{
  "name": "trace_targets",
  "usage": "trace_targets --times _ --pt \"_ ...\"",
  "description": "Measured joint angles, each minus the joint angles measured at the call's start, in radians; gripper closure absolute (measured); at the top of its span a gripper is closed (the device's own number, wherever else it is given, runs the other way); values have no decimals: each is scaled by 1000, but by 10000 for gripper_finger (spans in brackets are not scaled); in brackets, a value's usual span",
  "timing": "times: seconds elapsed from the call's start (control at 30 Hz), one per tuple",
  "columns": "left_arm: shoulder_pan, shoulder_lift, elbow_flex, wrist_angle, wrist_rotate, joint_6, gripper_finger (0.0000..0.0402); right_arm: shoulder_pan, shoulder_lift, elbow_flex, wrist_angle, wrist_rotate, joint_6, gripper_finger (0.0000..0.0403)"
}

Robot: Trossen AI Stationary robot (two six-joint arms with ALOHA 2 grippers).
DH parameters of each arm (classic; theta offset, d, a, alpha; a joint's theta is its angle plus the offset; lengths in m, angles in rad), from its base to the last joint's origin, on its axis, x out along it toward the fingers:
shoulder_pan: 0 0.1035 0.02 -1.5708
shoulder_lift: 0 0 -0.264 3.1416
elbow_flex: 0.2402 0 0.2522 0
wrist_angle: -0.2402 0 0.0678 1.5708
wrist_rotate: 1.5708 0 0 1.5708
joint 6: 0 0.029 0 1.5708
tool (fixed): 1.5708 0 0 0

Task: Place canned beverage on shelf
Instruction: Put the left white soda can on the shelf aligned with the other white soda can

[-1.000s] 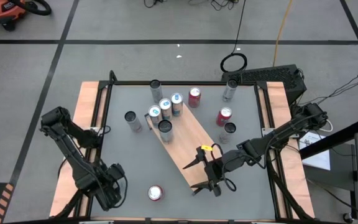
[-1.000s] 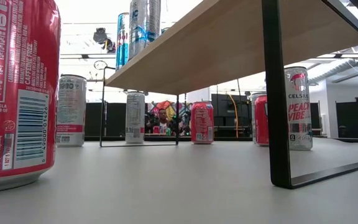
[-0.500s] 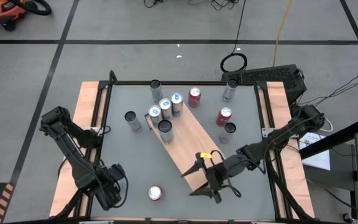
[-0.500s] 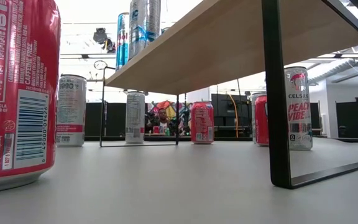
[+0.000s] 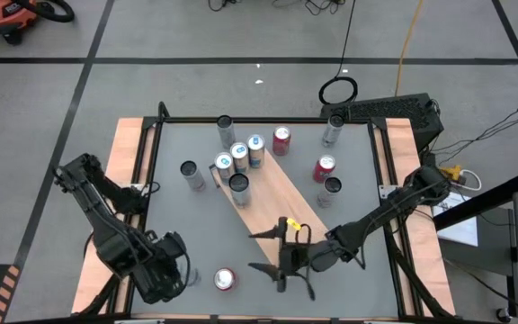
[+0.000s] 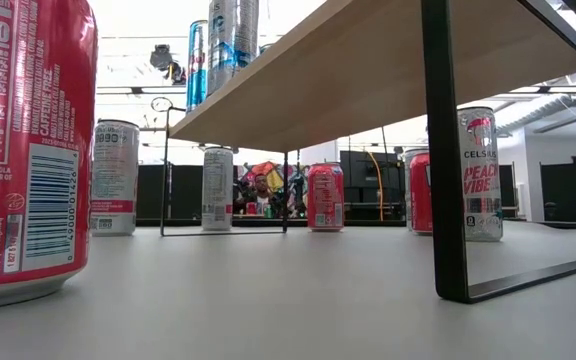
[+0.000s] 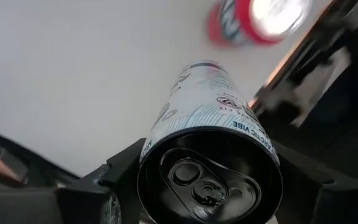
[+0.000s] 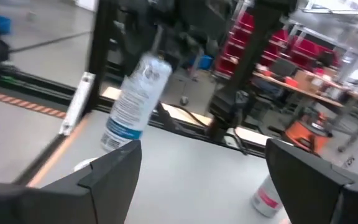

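Observation:
The shelf (image 5: 272, 216) is a light-brown board with a thin black rim, lying slantwise mid-table on black legs (image 6: 444, 150). Several cans (image 5: 238, 160) stand on its far left end. My left gripper (image 5: 174, 270), near the table's near left corner, is shut on a white can (image 7: 207, 124) with a black top. A red can (image 5: 224, 279) stands on the table just right of it. My right gripper (image 5: 257, 252) is open and empty, just off the shelf's near end, right of the red can. My left gripper pinches the white can between its two fingers (image 7: 126, 165), on the can's side wall close to its top rim (image 7: 151, 155). The right wrist view shows the can (image 8: 132, 102) hanging tilted below the gripper, its bottom end clear of the table.
Loose cans stand on the table around the shelf: a grey one at the left (image 5: 190, 174), red ones (image 5: 281, 139) (image 5: 324, 167) and grey ones (image 5: 333, 129) (image 5: 331, 189) at the far right. Pale wood strips (image 5: 124, 180) run along both table sides.
My right gripper has gone from over the shelf's near end toward the table's near left, toward the red can, and has stayed open. My left gripper has shifted a little toward the table's right with the white can.

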Motion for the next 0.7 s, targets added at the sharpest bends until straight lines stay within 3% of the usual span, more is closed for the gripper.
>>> trace_targets --times 0.37,0.7 --pt "0 0 154 -18 -306 -29 148 0 155 205 -123 -3 -84 82" --pt "0 0 156 -13 -462 5 148 -7 178 255 -127 48 -115 6"
